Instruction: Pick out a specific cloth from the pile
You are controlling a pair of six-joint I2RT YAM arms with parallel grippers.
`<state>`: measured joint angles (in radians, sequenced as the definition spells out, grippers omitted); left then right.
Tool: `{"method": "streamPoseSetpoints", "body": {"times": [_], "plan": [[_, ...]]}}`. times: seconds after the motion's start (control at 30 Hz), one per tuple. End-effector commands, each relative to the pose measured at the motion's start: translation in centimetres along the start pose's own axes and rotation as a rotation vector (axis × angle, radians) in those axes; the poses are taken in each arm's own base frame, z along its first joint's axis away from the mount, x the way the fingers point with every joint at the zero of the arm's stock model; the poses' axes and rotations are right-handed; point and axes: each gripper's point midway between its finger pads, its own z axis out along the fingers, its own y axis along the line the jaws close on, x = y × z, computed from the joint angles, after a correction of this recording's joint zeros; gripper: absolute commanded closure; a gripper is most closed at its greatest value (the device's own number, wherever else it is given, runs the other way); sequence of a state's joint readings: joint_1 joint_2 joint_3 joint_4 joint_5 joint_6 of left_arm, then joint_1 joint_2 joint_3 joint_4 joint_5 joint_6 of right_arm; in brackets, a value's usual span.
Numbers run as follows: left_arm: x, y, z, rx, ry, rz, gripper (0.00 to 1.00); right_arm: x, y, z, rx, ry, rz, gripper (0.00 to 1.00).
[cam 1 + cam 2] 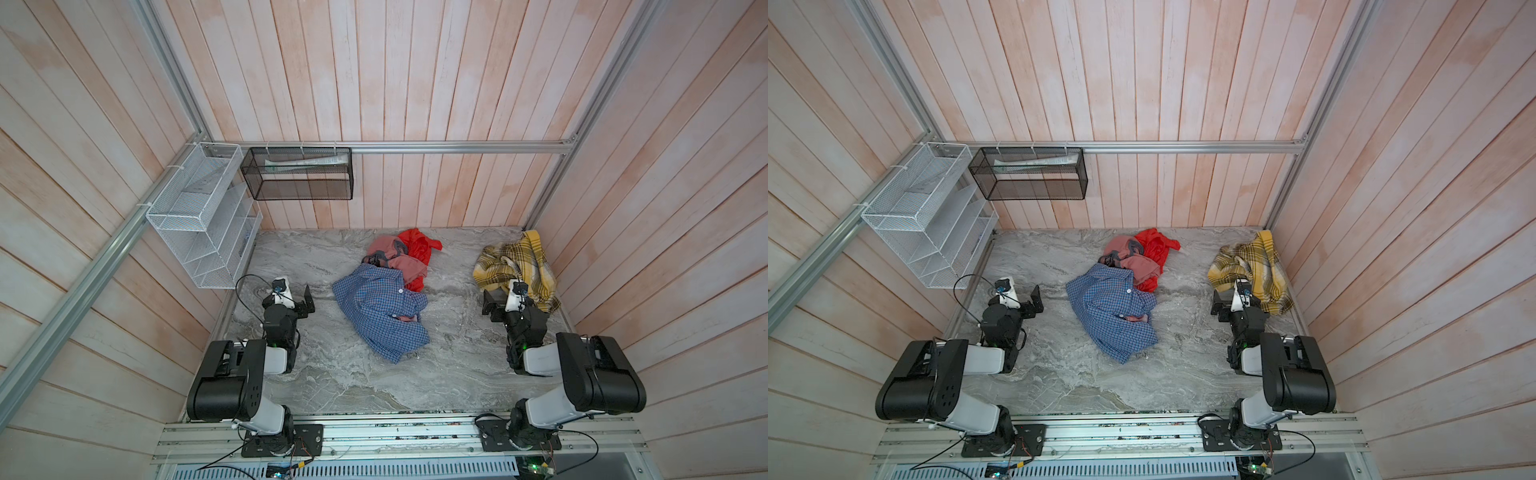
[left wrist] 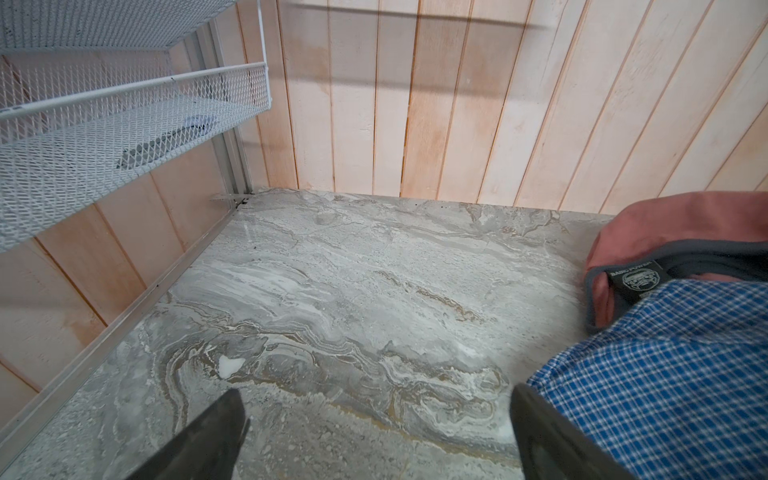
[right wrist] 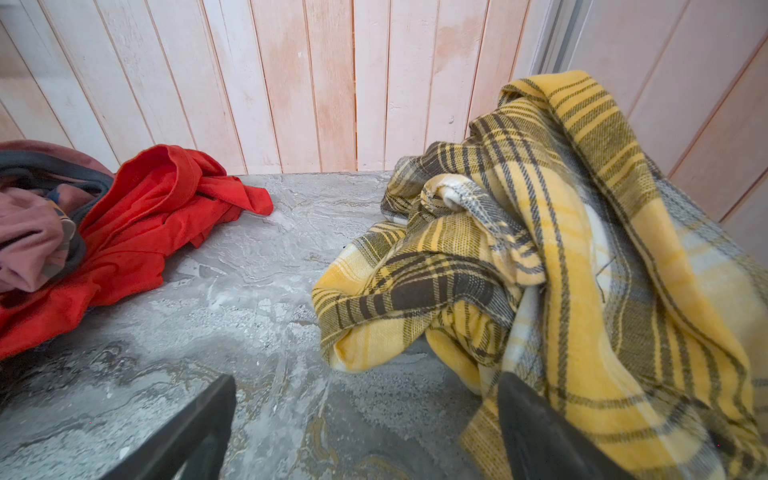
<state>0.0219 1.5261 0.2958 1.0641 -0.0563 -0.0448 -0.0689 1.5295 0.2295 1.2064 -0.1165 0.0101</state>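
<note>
**Right gripper (image 3: 368,380) spread wide beside the plaid cloth (image 3: 540,257)**

We see its jaws gaping and pinching nothing, one finger (image 3: 540,424) at the mustard-yellow fabric's edge. The left gripper (image 2: 376,390) is likewise spread and empty, beside the blue checked shirt (image 2: 665,374). The plaid cloth lies in the marble table's (image 1: 332,374) far right corner, well apart from the pile (image 1: 386,291).

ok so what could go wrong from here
One of the right fingers sits right by a fold of the cloth, so pulling back might snag and drag it. One of the left fingers is close to the blue shirt; a swing could disturb the pile.
</note>
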Motion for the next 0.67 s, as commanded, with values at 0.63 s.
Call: {"method": "streamPoseSetpoints", "body": {"times": [0.63], "plan": [[-0.13,-0.40,0.07,0.020,-0.007,0.013,0.00,-0.94,-0.24,0.24,0.011,-0.021,-0.001,0.02]]}}
